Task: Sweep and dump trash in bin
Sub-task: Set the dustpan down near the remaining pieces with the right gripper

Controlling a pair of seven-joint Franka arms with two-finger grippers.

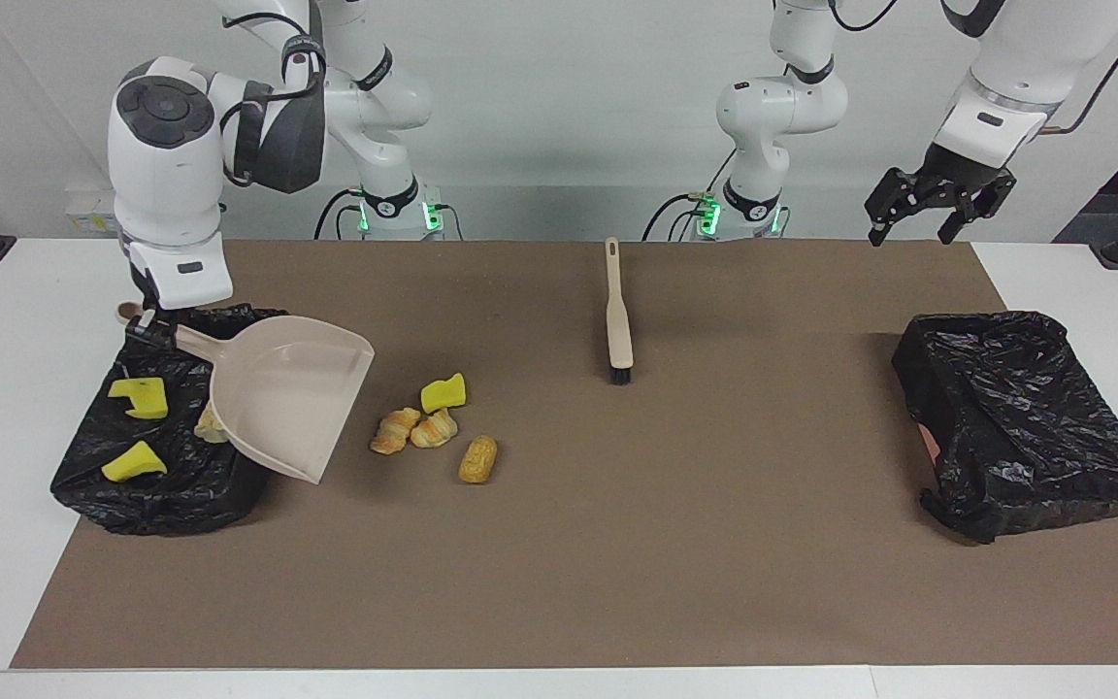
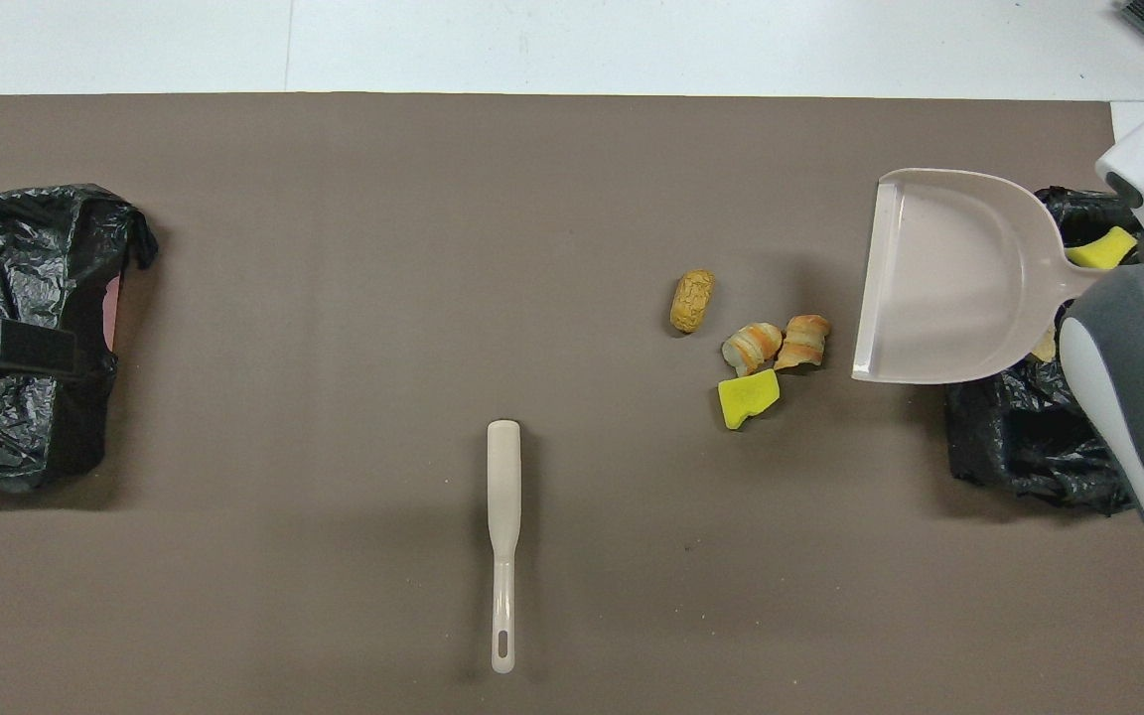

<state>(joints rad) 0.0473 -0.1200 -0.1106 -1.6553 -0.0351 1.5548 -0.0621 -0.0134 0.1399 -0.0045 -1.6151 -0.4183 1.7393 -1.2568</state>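
— Since four pieces of trash [image 1: 433, 427] lie on the mat just beside it, we hold the beige dustpan [image 1: 282, 398] by its handle, right gripper [image 1: 149, 325] partly closed, its pan empty over the near bin's [image 1: 166, 485] rim.

— And the left gripper [image 1: 937, 194]?

— Spread wide, waiting, holding nothing. The brush [image 1: 617, 311] lies untouched. The dustpan hides most of a pale lump; two yellow sponge chunks [image 1: 137, 427] show inside.
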